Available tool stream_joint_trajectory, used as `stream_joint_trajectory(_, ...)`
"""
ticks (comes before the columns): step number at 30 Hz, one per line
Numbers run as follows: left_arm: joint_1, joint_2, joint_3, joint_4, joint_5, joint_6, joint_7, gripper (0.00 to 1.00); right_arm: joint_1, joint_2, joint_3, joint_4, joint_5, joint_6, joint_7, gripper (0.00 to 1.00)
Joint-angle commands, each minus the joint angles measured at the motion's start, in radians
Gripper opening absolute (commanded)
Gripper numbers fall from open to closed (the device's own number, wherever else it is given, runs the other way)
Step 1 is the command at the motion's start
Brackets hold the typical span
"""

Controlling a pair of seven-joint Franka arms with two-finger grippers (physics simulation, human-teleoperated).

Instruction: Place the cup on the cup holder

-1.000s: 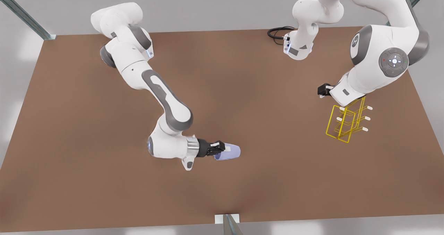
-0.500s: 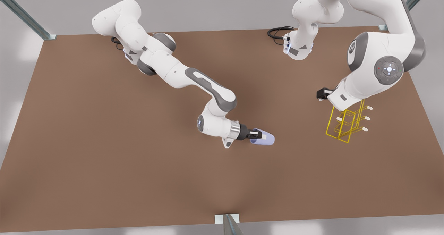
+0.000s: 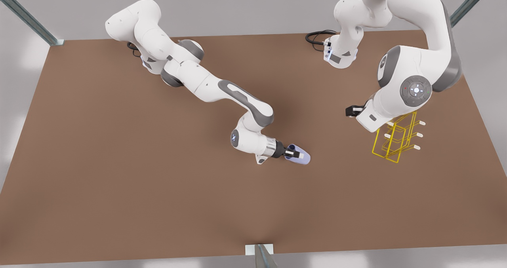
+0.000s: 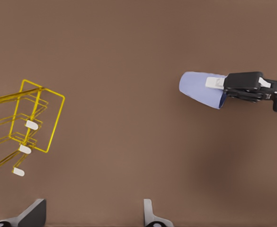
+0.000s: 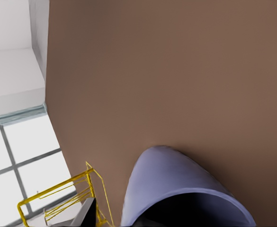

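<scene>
lavender cup (image 3: 300, 157) on its side, yellow wire cup holder (image 3: 394, 139) apart

Bare desk (image 3: 340, 189) between the cup (image 3: 299, 158) and the cup holder (image 3: 394, 141). The left gripper (image 3: 353, 111) hangs just beside the holder, toward the desk's far edge.

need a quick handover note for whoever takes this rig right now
Right end effector: shut on the cup, held on its side above mid-table, base toward the holder.
Left end effector: open, holding nothing, hovering beside the holder, on the front view's left of it.
Holder: on the table at the front view's right, pegs bare.
Done: cup grasped and lifted.
Left: carry it across and seat it on a peg.
</scene>
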Motion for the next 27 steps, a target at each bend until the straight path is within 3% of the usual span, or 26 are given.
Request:
stream_joint_trajectory(1, -0.001, 0.000, 0.000, -0.005, -0.007, 0.014, -0.195, 1.00, 0.000, 0.001, 0.000, 0.000, -0.002, 0.001, 0.162, 0.77)
stream_joint_trajectory(2, -0.001, 0.002, 0.000, -0.010, -0.007, 0.014, -0.195, 1.00, 0.000, 0.001, 0.000, 0.000, -0.003, 0.001, 0.165, 0.82)
stream_joint_trajectory(7, -0.001, 0.007, 0.000, -0.010, -0.005, 0.015, -0.195, 1.00, -0.020, -0.011, -0.009, -0.005, -0.082, -0.114, 0.168, 0.87)
stream_joint_trajectory(9, -0.003, 0.010, 0.000, -0.010, -0.005, 0.015, -0.196, 1.00, -0.060, -0.063, -0.012, -0.063, -0.216, -0.257, 0.211, 1.00)
stream_joint_trajectory(14, -0.138, 0.131, 0.000, 0.071, -0.007, 0.015, -0.495, 1.00, -0.117, -0.146, -0.124, -0.069, -0.272, -0.691, 0.088, 1.00)
stream_joint_trajectory(16, -0.155, 0.155, 0.000, 0.074, -0.005, 0.026, -0.515, 1.00, -0.127, -0.159, -0.170, -0.069, -0.272, -0.773, 0.044, 1.00)
stream_joint_trajectory(21, -0.165, 0.220, 0.000, 0.053, -0.094, 0.161, -1.378, 1.00, -0.133, -0.166, -0.168, -0.064, -0.266, -0.757, 0.033, 1.00)
stream_joint_trajectory(22, -0.165, 0.247, 0.000, 0.042, -0.104, 0.256, -1.687, 1.00, -0.159, -0.205, -0.187, -0.069, -0.261, -0.795, -0.004, 1.00)
stream_joint_trajectory(24, -0.153, 0.292, 0.009, 0.065, -0.107, 0.319, -2.094, 1.00, -0.256, -0.402, -0.343, -0.174, -0.263, -1.006, -0.140, 1.00)
stream_joint_trajectory(26, -0.150, 0.330, 0.012, 0.076, -0.113, 0.434, -2.480, 1.00, -0.463, -0.813, -0.386, -0.622, -0.356, -0.995, -0.373, 1.00)
stream_joint_trajectory(27, -0.150, 0.341, 0.012, 0.090, -0.116, 0.521, -2.646, 1.00, -0.526, -0.993, -0.362, -0.725, -0.598, -0.993, -0.381, 1.00)
